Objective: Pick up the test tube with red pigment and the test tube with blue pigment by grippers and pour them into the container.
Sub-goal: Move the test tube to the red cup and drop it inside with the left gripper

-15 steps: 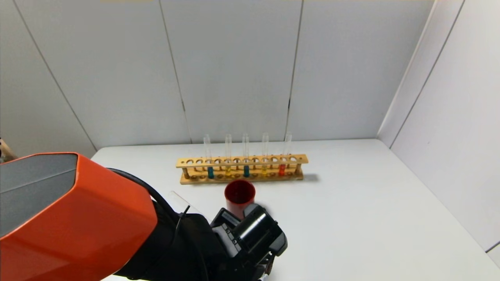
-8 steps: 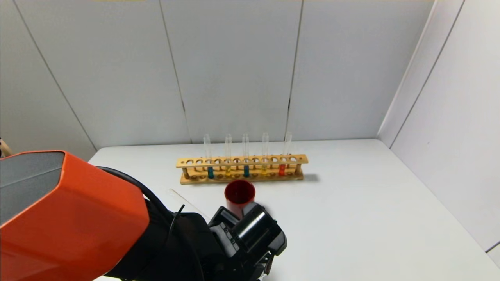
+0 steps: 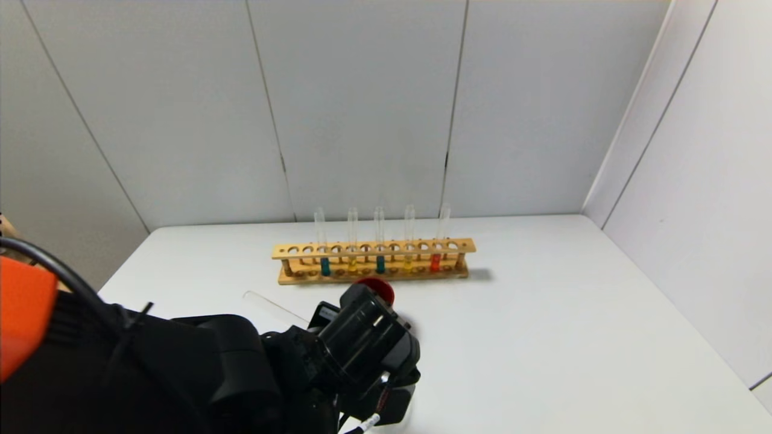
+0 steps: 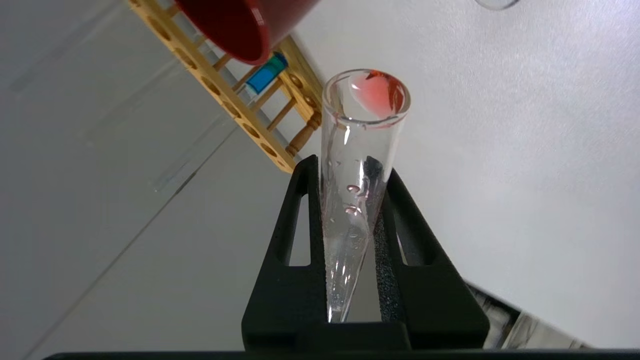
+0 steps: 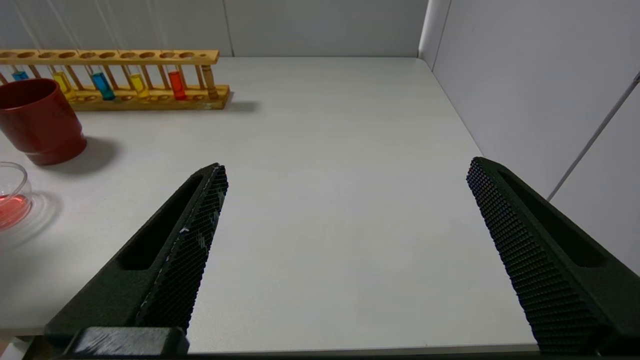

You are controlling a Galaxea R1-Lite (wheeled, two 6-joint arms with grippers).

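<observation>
My left gripper is shut on a test tube with red pigment that is almost drained, with a red film at its mouth and droplets inside. In the head view this tube pokes out to the left of my left wrist, lying nearly level. The container holds a shallow red pool near the table's front. Two test tubes with blue pigment and another red one stand in the wooden rack. My right gripper hangs open over bare table.
A dark red cup stands just in front of the rack, mostly hidden behind my left wrist. Two yellow tubes also sit in the rack. White walls close in the table at the back and right.
My left arm has rolled and risen, its orange shell sliding off to the left. The wrist now covers most of the red cup, and the held tube has swung further left.
</observation>
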